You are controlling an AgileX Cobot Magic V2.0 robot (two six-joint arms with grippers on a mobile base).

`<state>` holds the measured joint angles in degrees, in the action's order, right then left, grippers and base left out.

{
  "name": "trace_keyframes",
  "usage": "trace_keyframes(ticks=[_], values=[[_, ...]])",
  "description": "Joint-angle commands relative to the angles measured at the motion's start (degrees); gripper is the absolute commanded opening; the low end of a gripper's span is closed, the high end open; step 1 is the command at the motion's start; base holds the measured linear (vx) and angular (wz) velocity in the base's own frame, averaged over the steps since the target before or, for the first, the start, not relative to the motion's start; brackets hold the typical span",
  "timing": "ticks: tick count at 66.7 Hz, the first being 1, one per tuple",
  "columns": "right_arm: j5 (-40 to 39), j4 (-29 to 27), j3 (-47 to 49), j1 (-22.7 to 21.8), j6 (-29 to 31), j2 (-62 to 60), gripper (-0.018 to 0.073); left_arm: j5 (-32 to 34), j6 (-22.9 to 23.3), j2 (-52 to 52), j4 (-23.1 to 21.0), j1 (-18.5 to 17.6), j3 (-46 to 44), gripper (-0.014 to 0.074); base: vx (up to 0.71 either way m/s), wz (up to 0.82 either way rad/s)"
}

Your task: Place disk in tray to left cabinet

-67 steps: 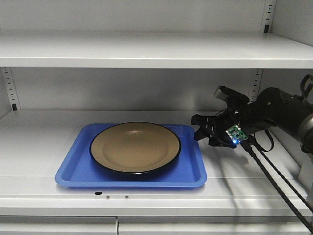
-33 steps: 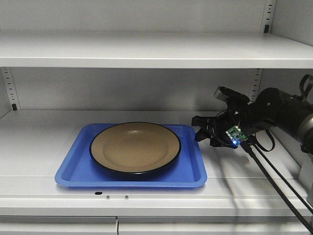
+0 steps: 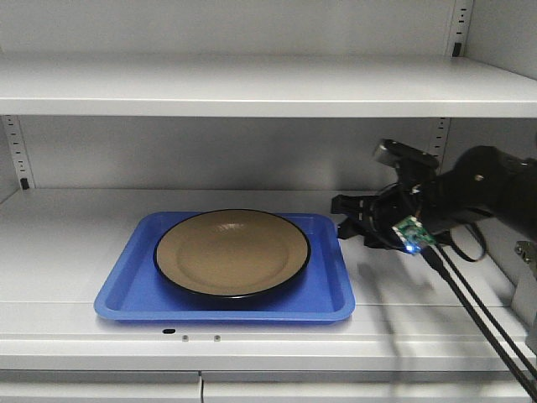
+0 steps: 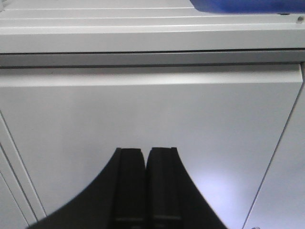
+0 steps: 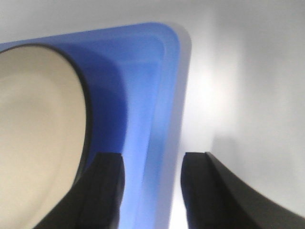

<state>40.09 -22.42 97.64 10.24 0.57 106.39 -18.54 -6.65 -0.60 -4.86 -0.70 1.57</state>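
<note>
The tan disk [image 3: 232, 252] with its black rim lies flat in the blue tray [image 3: 126, 290], which rests on the middle shelf of the left cabinet [image 3: 67, 243]. My right gripper [image 3: 338, 218] hovers just off the tray's right edge, open and holding nothing. In the right wrist view its gripper [image 5: 152, 160] straddles the tray [image 5: 152, 95] rim from above, with the disk [image 5: 38, 133] to the left. My left gripper [image 4: 145, 151] is shut and empty, below shelf level and facing a cabinet door. A corner of the tray [image 4: 238, 5] shows at the top.
An upper shelf [image 3: 252, 84] hangs close above the working space. Slotted rails [image 3: 13, 151] run up the back wall. Black cables [image 3: 478, 311] trail from the right arm across the shelf front. The grey door [image 4: 143, 109] fills the left wrist view.
The right arm has drawn back slightly to the right and lifted a little from the tray's edge. Tray and disk have not moved.
</note>
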Motion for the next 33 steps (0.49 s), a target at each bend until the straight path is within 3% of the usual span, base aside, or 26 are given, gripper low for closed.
trace_keyframes(ticks=[1, 17, 33], values=[[-7.0, -0.1, -5.5, -0.4, 0.0, -9.1, 0.0327, 4.4, 0.4, -0.1, 0.1, -0.1, 1.0, -0.0006, 0.00, 0.00], [-11.0, 0.5, -22.5, -0.4, 0.0, -26.0, 0.0244, 4.4, 0.4, -0.1, 0.1, -0.1, 1.0, -0.0006, 0.00, 0.00], [-11.5, 8.8, -41.3, -0.3, 0.0, -44.2, 0.0157, 4.4, 0.4, -0.1, 0.1, -0.1, 1.0, -0.0006, 0.00, 0.00]])
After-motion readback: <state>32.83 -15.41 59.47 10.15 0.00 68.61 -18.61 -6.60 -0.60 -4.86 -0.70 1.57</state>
